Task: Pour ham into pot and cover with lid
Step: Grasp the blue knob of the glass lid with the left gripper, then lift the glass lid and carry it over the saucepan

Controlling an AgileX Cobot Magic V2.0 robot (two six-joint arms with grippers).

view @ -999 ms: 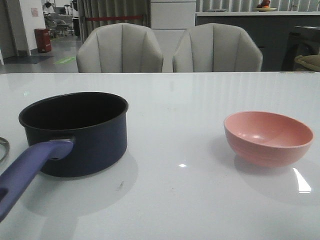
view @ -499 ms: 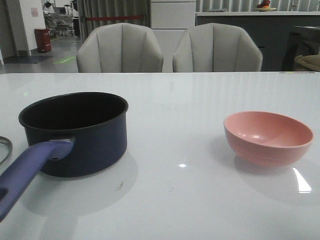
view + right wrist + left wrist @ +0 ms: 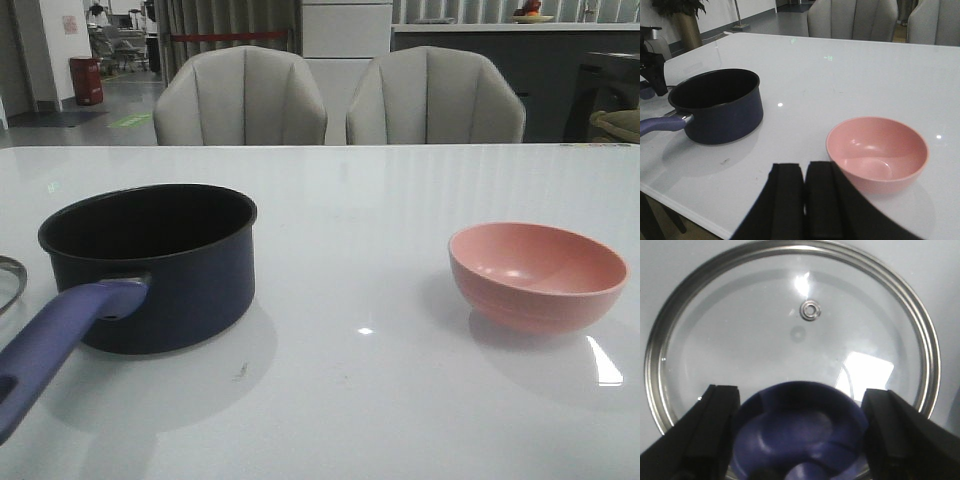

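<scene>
two grey chairs [image 3: 340,97] behind glossy white table [image 3: 400,400]

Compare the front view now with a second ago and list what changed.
Only the lid at the table's left edge changed: its rim sits a bit higher in the picture and shows more of its arc. The pot and pink bowl stayed put.

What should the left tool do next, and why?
Probably lift the lid and carry it over to the pot. The left tool is closed on the lid's blue knob, the pot stands uncovered, and the pink bowl shows no ham, so covering looks due.
</scene>
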